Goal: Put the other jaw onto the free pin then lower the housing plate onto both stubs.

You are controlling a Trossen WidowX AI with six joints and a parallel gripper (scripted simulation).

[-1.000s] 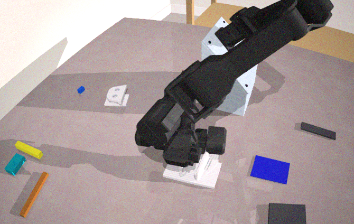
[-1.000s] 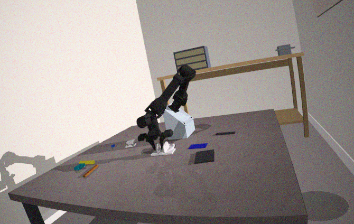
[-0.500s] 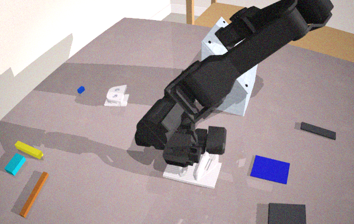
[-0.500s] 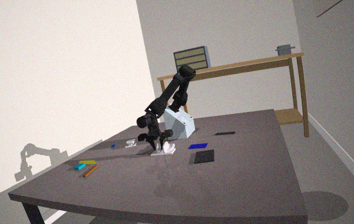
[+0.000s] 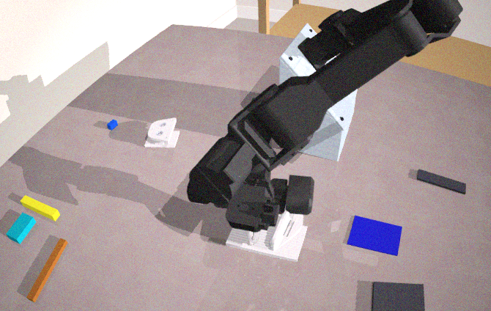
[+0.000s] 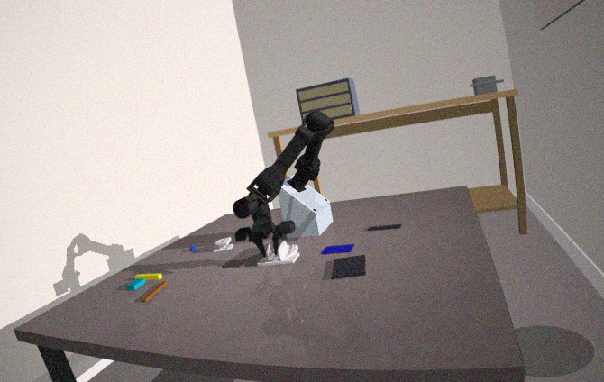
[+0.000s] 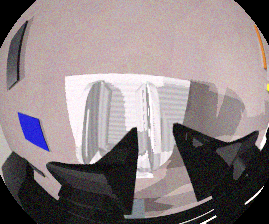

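Note:
The white base (image 5: 293, 251) (image 7: 74, 95) lies under my gripper. One white jaw (image 5: 281, 232) (image 7: 101, 120) stands on the base, left of my fingers in the wrist view. My gripper (image 7: 155, 129) (image 6: 270, 255) is shut on the other white jaw (image 7: 154, 110) (image 5: 250, 237), which stands low over the base, roughly parallel to the first, with a gap between them. The pins, and whether the held jaw sits on one, are hidden. The white housing plate (image 5: 169, 125) (image 6: 224, 241), with two holes, leans tilted on a small white stand (image 5: 172, 141), away from the base.
A blue flat panel (image 5: 374, 235) (image 7: 33, 131), a dark square block (image 5: 398, 296) and a dark bar (image 5: 440, 181) lie to the right. Yellow (image 5: 39, 208), cyan (image 5: 21, 227) and orange (image 5: 47, 270) blocks lie left. A small blue block (image 5: 112, 124) is beyond the plate. A pale box (image 5: 325, 144) stands behind.

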